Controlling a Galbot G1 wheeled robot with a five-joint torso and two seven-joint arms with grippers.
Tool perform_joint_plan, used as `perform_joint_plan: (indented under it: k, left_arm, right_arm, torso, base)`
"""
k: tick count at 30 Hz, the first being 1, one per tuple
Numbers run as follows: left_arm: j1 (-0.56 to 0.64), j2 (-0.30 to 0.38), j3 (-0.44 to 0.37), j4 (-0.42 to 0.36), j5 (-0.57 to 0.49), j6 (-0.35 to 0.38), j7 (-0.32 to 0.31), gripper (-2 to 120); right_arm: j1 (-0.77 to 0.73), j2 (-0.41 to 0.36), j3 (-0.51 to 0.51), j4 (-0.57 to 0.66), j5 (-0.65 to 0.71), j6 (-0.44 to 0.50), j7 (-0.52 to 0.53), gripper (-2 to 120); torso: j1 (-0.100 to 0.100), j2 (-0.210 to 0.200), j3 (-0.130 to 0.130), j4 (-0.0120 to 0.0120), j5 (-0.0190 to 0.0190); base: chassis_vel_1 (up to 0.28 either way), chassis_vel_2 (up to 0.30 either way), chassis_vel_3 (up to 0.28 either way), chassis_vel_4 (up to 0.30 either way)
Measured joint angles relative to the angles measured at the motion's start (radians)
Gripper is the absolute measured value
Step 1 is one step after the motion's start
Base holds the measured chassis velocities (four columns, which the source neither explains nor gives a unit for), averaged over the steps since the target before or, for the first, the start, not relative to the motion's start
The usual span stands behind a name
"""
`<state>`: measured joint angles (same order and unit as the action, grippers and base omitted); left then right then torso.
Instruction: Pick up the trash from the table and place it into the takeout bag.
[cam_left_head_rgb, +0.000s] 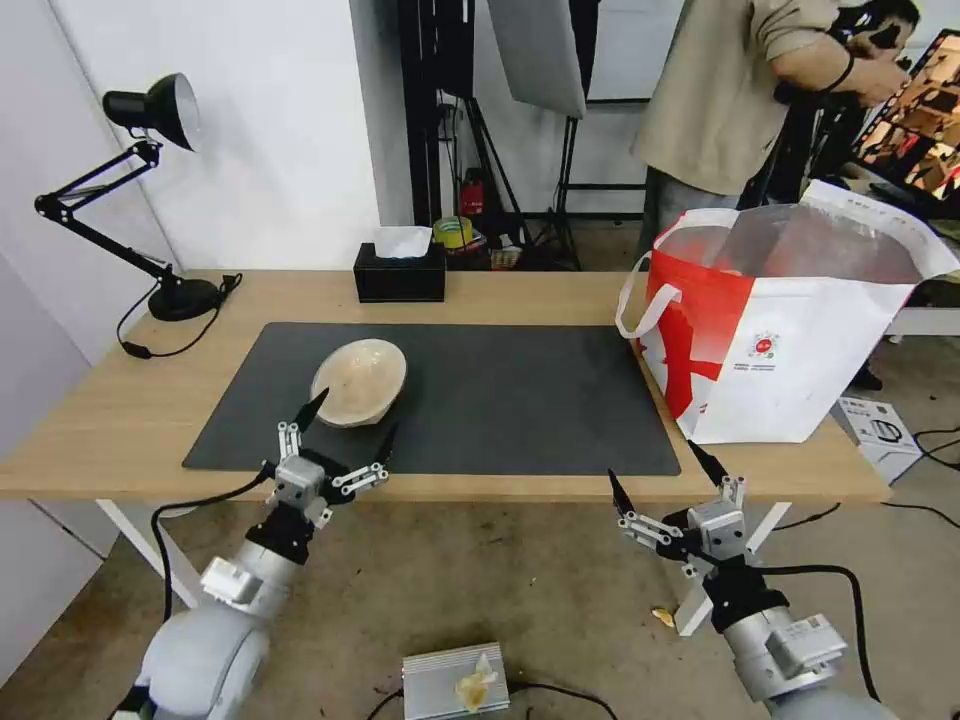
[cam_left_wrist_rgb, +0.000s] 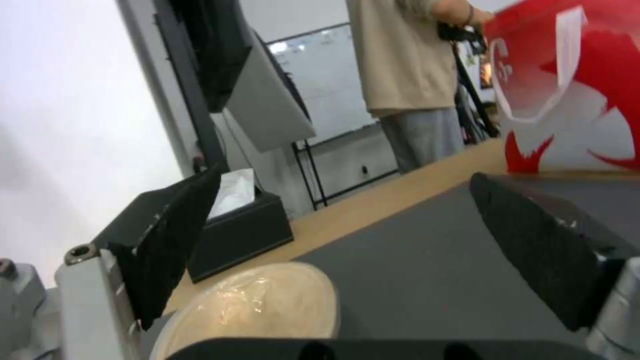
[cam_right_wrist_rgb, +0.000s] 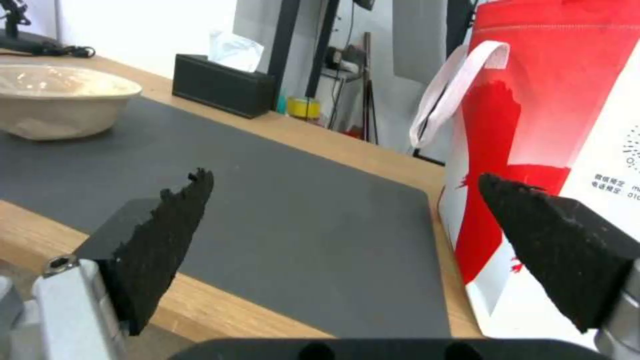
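The tabletop (cam_left_head_rgb: 120, 400) carried the takeout bag (cam_left_head_rgb: 800, 370) at its right end and 1 beige bowl (cam_left_head_rgb: 360, 380) on the dark mat (cam_left_head_rgb: 520, 400), while the left hand (cam_left_head_rgb: 345, 425), fingers spread wide and empty, hovered just before that bowl and the right hand (cam_left_head_rgb: 665, 475) gaped equally wide near the bag.

left gripper (cam_left_head_rgb: 349, 424) at table (cam_left_head_rgb: 100, 420) near edge | bowl (cam_left_head_rgb: 360, 381) just beyond it, on mat (cam_left_head_rgb: 500, 400) | takeout bag (cam_left_head_rgb: 790, 340) far right | tissue box (cam_left_head_rgb: 400, 272) behind
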<state>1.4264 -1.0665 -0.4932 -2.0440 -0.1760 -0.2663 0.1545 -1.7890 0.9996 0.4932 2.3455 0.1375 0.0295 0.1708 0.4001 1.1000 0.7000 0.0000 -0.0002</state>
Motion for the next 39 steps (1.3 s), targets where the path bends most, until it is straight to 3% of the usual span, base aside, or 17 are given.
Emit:
perform_joint_plan:
  k: [2,9,22,31,39]
  left_arm:
    - [-0.038,0.056,0.016,0.016,-0.029,0.025,0.000,100]
    - [-0.120,0.136,0.048,0.053,-0.080,0.085,0.023,100]
    - [-0.314,0.329,0.101,0.138,-0.192,0.168,0.160,100]
    - [-0.382,0.410,0.152,0.162,-0.249,0.222,0.217,100]
    - [-0.435,0.414,0.225,0.196,-0.246,0.238,0.262,100]
  right_arm:
    - [0.000,0.000,0.000,0.000,0.000,0.000,0.000,100]
    - [0.000,0.000,0.000,0.000,0.000,0.000,0.000,100]
    - [0.000,0.000,0.000,0.000,0.000,-0.001,0.001,100]
    - [0.000,0.000,0.000,0.000,0.000,-0.001,0.001,100]
    - [0.000,0.000,0.000,0.000,0.000,-0.001,0.001,100]
  torso:
    - [0.000,0.000,0.000,0.0001,0.0000]
    - [0.000,0.000,0.000,0.0000,0.0001]
    - [0.000,0.000,0.000,0.0001,0.0001]
    - [0.000,0.000,0.000,0.0001,0.0001]
    - [0.000,0.000,0.000,0.0001,0.0002]
  base:
    - [0.000,0.000,0.000,0.000]
    - [0.000,0.000,0.000,0.000]
    - [0.000,0.000,0.000,0.000]
    - [0.000,0.000,0.000,0.000]
    - [0.000,0.000,0.000,0.000]
